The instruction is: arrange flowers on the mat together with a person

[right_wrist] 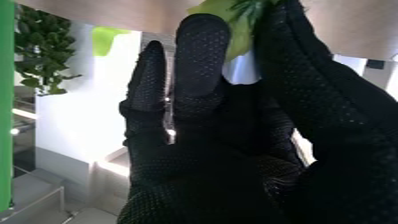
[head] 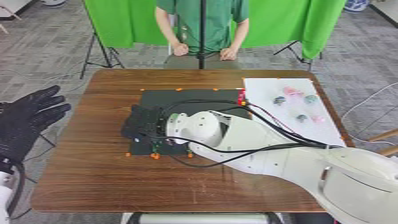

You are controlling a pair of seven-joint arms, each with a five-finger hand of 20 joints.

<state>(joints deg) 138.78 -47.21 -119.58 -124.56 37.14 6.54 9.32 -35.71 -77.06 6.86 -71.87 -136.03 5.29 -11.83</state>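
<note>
1. Brown wooden table (head: 84, 172): spanned mid-frame.
2. Black rectangular mat (head: 200, 95): centre of head view, on table.
3. White rectangular sheet (head: 271, 127): right of mat, on table.
4. Black-gloved left hand (head: 27, 120): left frame edge, beside table, fingers apart, nothing held.
5. Black-gloved right hand (head: 138, 125): over mat's left part; fingers and thumb clamped on yellow-green flower (right_wrist: 238, 25).
6. Small pink (head: 291, 91) and grey-green flowers (head: 310, 99): on sheet, right.
</note>
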